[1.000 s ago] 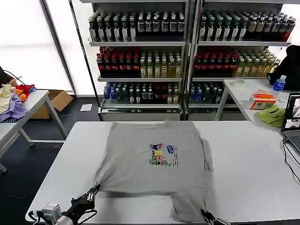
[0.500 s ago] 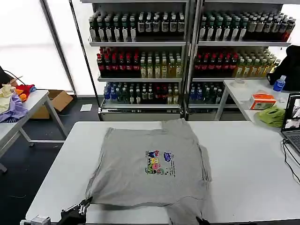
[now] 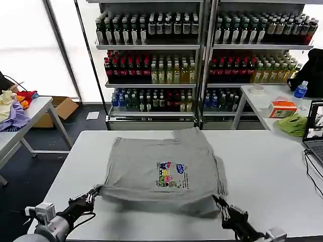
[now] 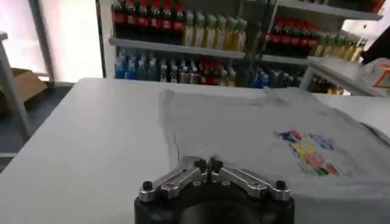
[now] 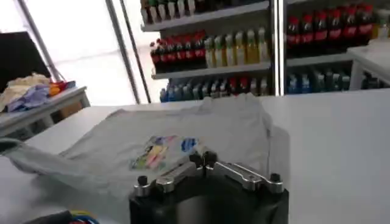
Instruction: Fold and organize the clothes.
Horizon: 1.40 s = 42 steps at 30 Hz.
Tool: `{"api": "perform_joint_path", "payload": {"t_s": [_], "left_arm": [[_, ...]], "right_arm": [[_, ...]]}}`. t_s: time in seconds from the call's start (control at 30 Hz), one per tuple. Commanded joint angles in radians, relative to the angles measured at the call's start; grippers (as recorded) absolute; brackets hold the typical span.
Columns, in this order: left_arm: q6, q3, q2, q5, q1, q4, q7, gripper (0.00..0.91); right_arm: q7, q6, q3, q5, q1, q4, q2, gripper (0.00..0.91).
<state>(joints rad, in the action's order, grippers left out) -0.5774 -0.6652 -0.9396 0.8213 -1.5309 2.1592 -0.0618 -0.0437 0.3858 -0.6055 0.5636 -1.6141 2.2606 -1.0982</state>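
Both jaws are clenched on the hem of the grey shirt (image 3: 164, 169), the left gripper (image 3: 94, 194) at one near corner and the right gripper (image 3: 220, 203) at the other, with the shirt spread print-up on the white table (image 3: 267, 201). If the two arms carry the hem forward unevenly, I judge the fold would skew; a thin pinch could also slip and drop a corner.
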Motion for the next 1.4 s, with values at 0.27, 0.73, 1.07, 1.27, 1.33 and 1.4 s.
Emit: {"api": "perform_joint_path", "payload": {"t_s": [0.27, 0.73, 1.07, 1.27, 1.33, 1.4], "left_arm": [[-0.001, 0.259, 0.025, 0.05, 0.387, -0.268, 0.013, 0.02], [0.0, 0.208, -0.032, -0.041, 0.384, -0.328, 0.028, 0.907], [0.001, 0.084, -0.032, -0.042, 0.216, -0.219, 0.007, 0.907], [0.008, 0.11, -0.074, -0.107, 0.12, -0.221, 0.036, 0.907], [0.01, 0.121, -0.093, -0.114, 0.122, -0.236, 0.04, 0.907], [0.01, 0.132, -0.11, -0.12, 0.132, -0.249, 0.042, 0.907]], "right_arm": [[0.042, 0.023, 0.139, -0.049, 0.405, -0.327, 0.057, 0.0], [0.042, 0.049, 0.263, -0.104, 0.502, -0.414, -0.003, 0.907], [0.078, 0.045, 0.122, -0.098, 0.287, -0.186, 0.013, 0.907], [0.203, 0.077, 0.116, -0.211, 0.119, -0.146, -0.036, 0.907], [0.195, 0.076, 0.117, -0.211, 0.084, -0.149, -0.05, 0.907], [0.196, 0.077, 0.12, -0.209, 0.068, -0.158, -0.063, 0.907]]}}
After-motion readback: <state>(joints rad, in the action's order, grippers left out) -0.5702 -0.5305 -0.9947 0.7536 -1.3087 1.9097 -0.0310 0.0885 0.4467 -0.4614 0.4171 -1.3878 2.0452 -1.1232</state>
